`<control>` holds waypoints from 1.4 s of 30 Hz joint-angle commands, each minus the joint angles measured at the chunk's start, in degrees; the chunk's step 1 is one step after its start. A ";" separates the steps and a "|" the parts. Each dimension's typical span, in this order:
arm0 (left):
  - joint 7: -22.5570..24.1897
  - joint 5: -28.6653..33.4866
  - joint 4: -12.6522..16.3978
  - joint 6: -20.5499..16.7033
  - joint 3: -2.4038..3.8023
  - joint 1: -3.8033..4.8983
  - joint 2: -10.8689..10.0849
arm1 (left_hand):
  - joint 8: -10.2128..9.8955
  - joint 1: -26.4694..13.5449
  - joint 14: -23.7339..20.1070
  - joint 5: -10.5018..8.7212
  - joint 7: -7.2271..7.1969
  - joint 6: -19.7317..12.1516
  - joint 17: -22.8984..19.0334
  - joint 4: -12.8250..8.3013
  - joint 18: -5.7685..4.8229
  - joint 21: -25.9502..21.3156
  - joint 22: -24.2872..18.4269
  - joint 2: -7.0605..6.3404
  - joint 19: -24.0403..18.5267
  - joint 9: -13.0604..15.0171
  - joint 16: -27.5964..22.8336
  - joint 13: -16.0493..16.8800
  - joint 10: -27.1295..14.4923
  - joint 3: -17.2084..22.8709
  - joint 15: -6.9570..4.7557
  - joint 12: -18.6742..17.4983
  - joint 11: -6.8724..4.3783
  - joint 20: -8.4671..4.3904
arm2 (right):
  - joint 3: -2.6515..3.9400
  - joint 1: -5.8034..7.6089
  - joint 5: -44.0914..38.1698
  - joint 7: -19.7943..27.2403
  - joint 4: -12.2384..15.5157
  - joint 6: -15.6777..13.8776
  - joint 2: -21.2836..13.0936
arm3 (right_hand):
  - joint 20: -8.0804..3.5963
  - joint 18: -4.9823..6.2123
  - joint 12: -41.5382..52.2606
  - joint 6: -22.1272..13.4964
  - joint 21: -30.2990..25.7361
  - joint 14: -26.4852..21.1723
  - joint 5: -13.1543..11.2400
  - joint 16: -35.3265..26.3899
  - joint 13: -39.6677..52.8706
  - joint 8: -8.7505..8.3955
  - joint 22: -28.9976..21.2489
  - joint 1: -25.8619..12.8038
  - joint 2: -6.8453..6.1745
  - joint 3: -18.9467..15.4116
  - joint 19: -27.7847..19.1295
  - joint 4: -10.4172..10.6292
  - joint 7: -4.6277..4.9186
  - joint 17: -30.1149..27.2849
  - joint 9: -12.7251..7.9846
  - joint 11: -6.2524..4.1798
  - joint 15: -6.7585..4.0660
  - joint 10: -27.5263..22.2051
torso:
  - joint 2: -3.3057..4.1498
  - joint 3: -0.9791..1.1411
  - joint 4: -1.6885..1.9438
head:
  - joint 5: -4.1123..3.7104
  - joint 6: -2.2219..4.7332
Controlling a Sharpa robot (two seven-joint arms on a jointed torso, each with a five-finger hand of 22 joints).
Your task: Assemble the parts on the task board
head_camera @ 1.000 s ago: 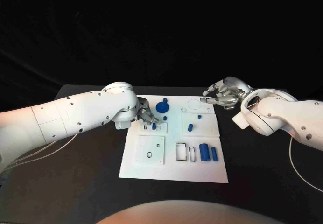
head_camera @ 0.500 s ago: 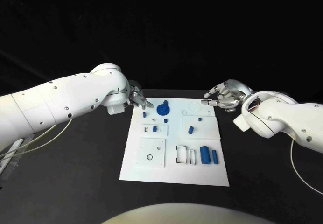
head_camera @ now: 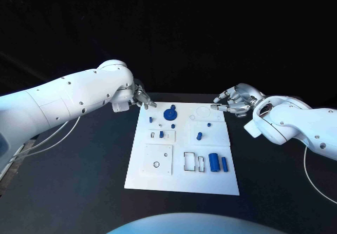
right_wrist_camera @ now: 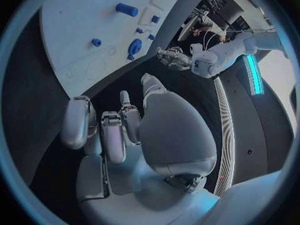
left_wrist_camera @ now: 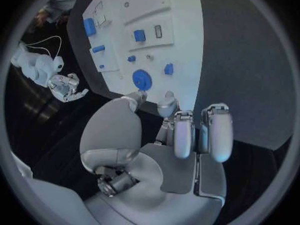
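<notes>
White task board (head_camera: 181, 180) runs lengthwise away from the robot; both hands' fingers (head_camera: 145, 101) spread, empty.

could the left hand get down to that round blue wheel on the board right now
Probably yes. The left hand hovers open by the board's far left corner, and the blue wheel sits close by with nothing over it.

The matte black flat surface (head_camera: 84, 185) spreads out on every side of the white plate at its middle. Behind the surface's far edge hangs a black cloth backdrop (head_camera: 182, 44). A thin pale cable (head_camera: 52, 139) droops over the surface's near-left part. Another thin pale cable (head_camera: 309, 175) curves above its right part.
</notes>
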 commanded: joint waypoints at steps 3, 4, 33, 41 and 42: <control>1.26 0.41 -2.39 4.33 -0.40 -0.13 1.32 | -0.30 0.77 5.86 -0.69 0.20 0.46 15.09 -0.03 -0.31 -0.13 9.40 0.10 1.61 -0.24 0.36 0.17 -0.01 -0.42 0.40 0.19 0.35 0.33 | 0.00 -0.04 -0.63 0.00 0.12 0.15 0.13 | -0.01 0.52 -0.15 -0.15 -0.33 4.85 -0.23 -0.27 1.78 0.30 2.05 -0.64 -0.02 0.09 -0.40 0.02 0.00 10.42 0.06 -0.19 -0.45 -0.34 | 0.04 0.00 0.00 | 0.15 -0.09; 1.31 0.49 -2.84 4.51 -0.48 -0.17 1.53 | -0.32 0.81 5.86 -0.87 0.20 0.56 15.09 -0.02 -0.29 -0.17 9.37 0.20 1.58 -0.34 0.36 0.13 -0.03 -0.49 0.41 0.18 0.36 0.34 | 0.00 -0.04 -0.63 0.00 0.12 0.15 0.16 | -0.01 0.52 -0.15 -0.15 -0.33 4.85 -0.23 -0.27 1.78 0.30 2.05 -0.64 -0.02 0.09 -0.40 0.02 0.00 10.42 0.06 -0.19 -0.45 -0.34 | -0.01 0.03 0.01 | 0.17 -0.15; 3.04 3.65 -8.29 6.77 -1.38 -2.30 4.15 | -0.13 1.25 5.86 -1.28 0.04 1.81 15.09 -0.10 -0.30 -0.13 9.48 1.50 1.64 -0.91 0.36 0.14 -0.02 -0.65 0.37 0.34 0.25 0.39 | 0.00 -0.04 -0.75 0.07 0.11 0.12 0.46 | -0.01 0.55 -0.22 -0.17 -0.47 4.83 -0.10 -0.30 1.70 0.35 1.97 -0.66 0.02 0.15 -0.45 -0.01 0.00 10.33 0.10 -0.20 -0.45 -0.40 | -0.08 0.07 -0.02 | 0.10 -0.49; 3.28 3.85 -8.55 6.34 -1.40 -2.54 4.41 | -0.09 1.91 5.86 -1.03 -0.01 2.13 15.09 -0.16 -0.33 -0.05 9.59 2.08 1.71 -1.15 0.36 0.16 -0.01 -0.45 0.33 0.41 0.20 0.36 | 0.00 -0.04 -0.75 0.08 0.10 0.12 0.48 | -0.01 0.55 -0.22 -0.17 -0.47 4.83 -0.10 -0.30 1.70 0.35 1.97 -0.66 0.02 0.15 -0.45 -0.01 0.00 10.33 0.10 -0.20 -0.45 -0.40 | -0.17 0.09 0.03 | 0.00 -0.71; 3.30 3.86 -8.56 6.24 -1.41 -2.55 4.42 | -0.08 2.06 5.86 -0.99 -0.03 2.19 15.09 -0.18 -0.33 -0.07 9.58 2.20 1.70 -1.20 0.36 0.15 -0.01 -0.39 0.32 0.42 0.18 0.36 | 0.00 -0.04 -0.76 0.08 0.09 0.12 0.48 | -0.01 0.55 -0.22 -0.17 -0.47 4.83 -0.10 -0.30 1.70 0.35 1.97 -0.66 0.02 0.15 -0.45 -0.01 0.00 10.33 0.10 -0.20 -0.45 -0.40 | -0.17 0.09 0.03 | 0.01 -0.74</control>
